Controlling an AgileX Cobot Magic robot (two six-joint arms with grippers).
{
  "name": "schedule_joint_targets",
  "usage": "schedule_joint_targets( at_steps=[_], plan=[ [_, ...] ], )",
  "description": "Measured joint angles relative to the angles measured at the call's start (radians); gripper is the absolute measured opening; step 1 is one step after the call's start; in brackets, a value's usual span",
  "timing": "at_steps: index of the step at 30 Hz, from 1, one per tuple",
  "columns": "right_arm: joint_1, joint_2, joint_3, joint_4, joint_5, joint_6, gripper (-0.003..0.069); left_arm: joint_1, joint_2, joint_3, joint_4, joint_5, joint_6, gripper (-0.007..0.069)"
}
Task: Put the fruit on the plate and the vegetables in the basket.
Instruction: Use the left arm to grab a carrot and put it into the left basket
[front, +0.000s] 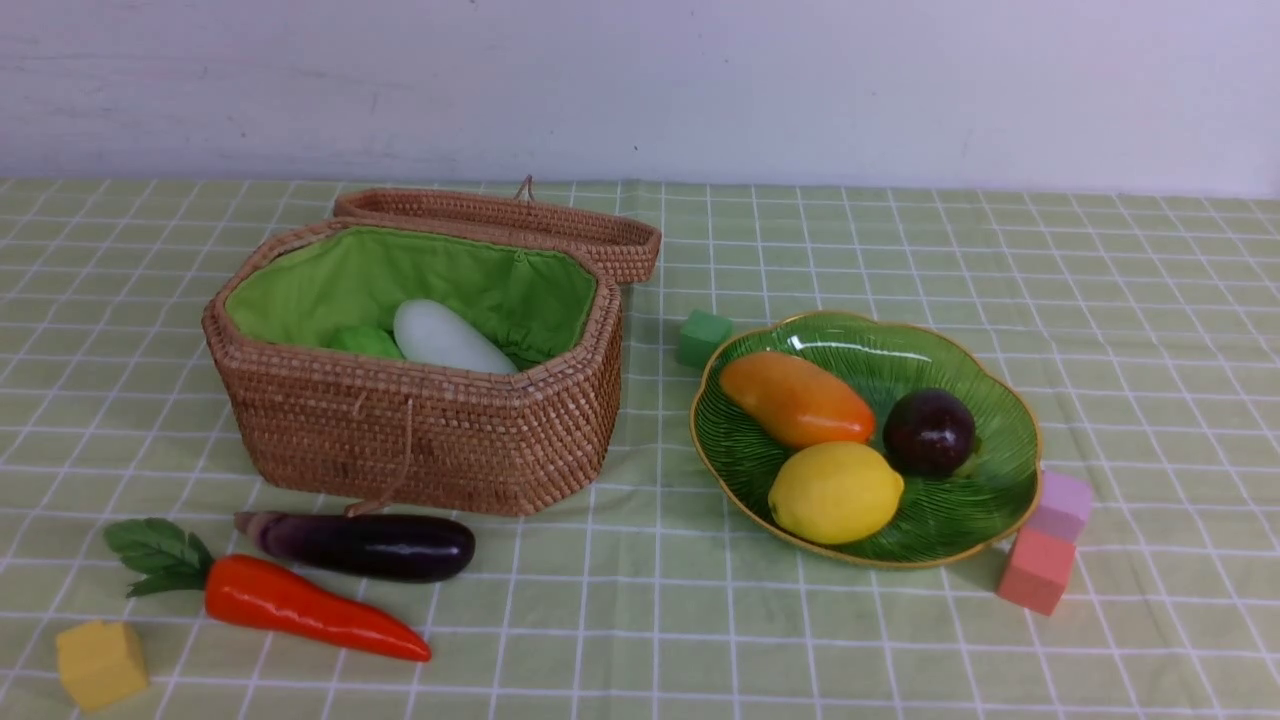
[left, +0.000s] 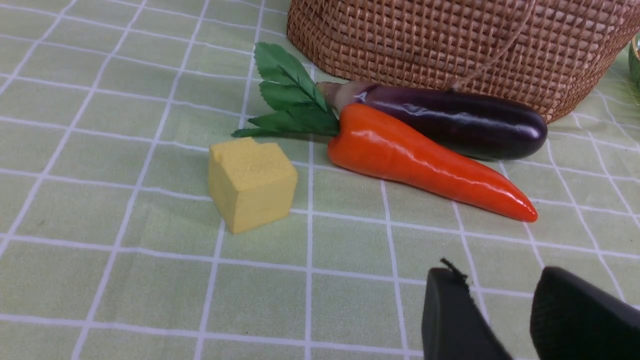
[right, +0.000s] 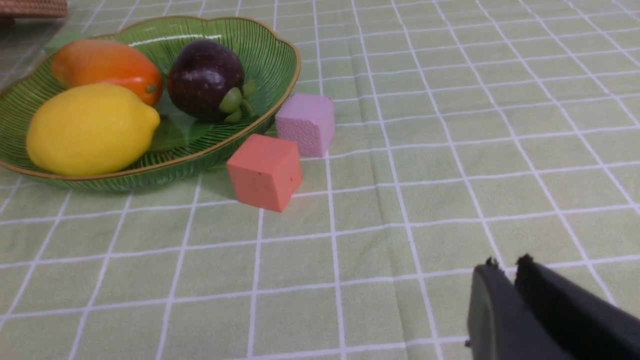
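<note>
The lemon (front: 835, 491), the mango (front: 796, 398) and the dark purple fruit (front: 928, 431) lie on the green plate (front: 1000, 490). The white radish (front: 447, 338) and the green cucumber (front: 366, 342) lie in the open wicker basket (front: 420, 430). The eggplant (front: 365, 545) and the carrot (front: 300, 605) lie on the cloth in front of the basket. No gripper shows in the front view. My left gripper (left: 500, 280) is open and empty, low over the cloth, short of the carrot (left: 425, 162) and eggplant (left: 450, 120). My right gripper (right: 506, 264) is shut and empty, apart from the plate (right: 280, 85).
Foam cubes lie around: yellow (front: 100, 662) at the front left, green (front: 703, 336) between basket and plate, pink (front: 1063, 505) and red (front: 1037, 570) against the plate's right side. The basket lid (front: 520, 225) lies open behind the basket. A white wall backs the table.
</note>
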Motion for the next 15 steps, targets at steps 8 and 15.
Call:
schedule_joint_targets(
  at_steps=[8, 15],
  plan=[
    [0.0, 0.0, 0.0, 0.0, 0.0, 0.0, 0.0081, 0.0, 0.0, 0.0, 0.0, 0.0, 0.0, 0.0238],
    [0.0, 0.0, 0.0, -0.001, 0.0, 0.0, 0.0091, 0.0, 0.0, 0.0, 0.0, 0.0, 0.0, 0.0238]
  ],
)
